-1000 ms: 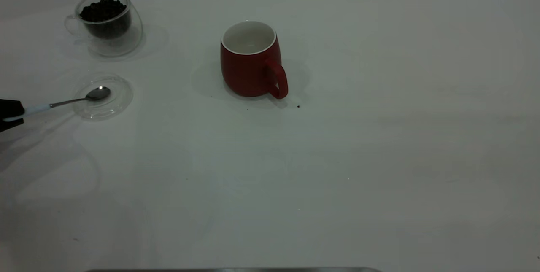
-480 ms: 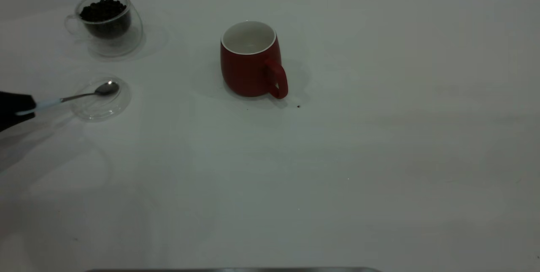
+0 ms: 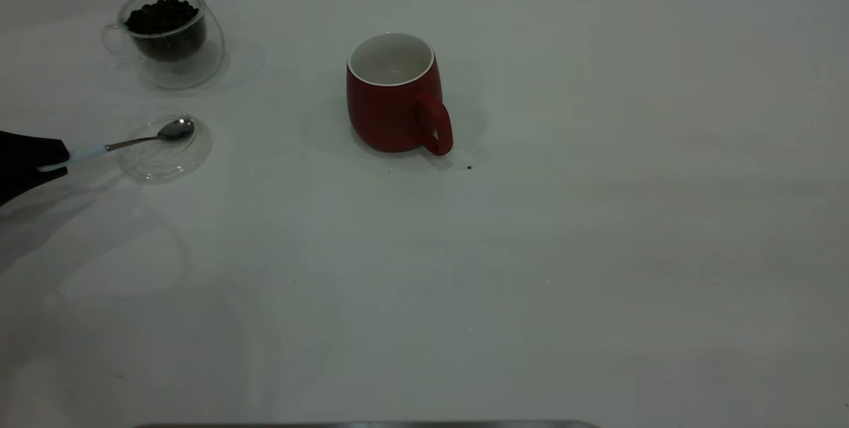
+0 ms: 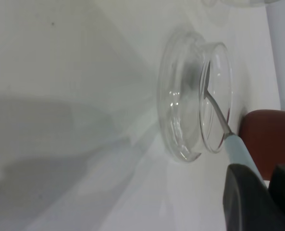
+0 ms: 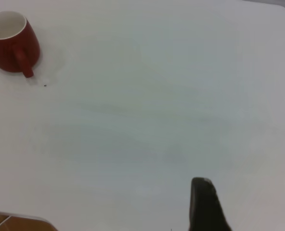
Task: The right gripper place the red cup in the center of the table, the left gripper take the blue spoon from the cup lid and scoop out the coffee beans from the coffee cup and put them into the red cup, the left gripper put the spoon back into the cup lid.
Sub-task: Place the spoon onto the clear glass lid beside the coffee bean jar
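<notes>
We see the right gripper (image 5: 214,211) parked well back over the near, bare part of the tabletop (image 3: 530,282), only one dark finger in view, though its jaws stand mostly open. At the left edge the left gripper (image 3: 36,161) has its jaws closed on the pale handle of the blue spoon (image 3: 132,141), whose bowl sits over the cup lid (image 3: 166,156); we cannot tell if it touches. Farther in, the red cup (image 3: 392,103) stands upright mid-table, so placing looks done. Its white interior shows no beans; only letting go of the spoon remains. At the far left, the coffee cup (image 3: 169,36) holds the heaped coffee beans (image 3: 162,15). A dark speck (image 3: 469,166) lies beside the red cup.
</notes>
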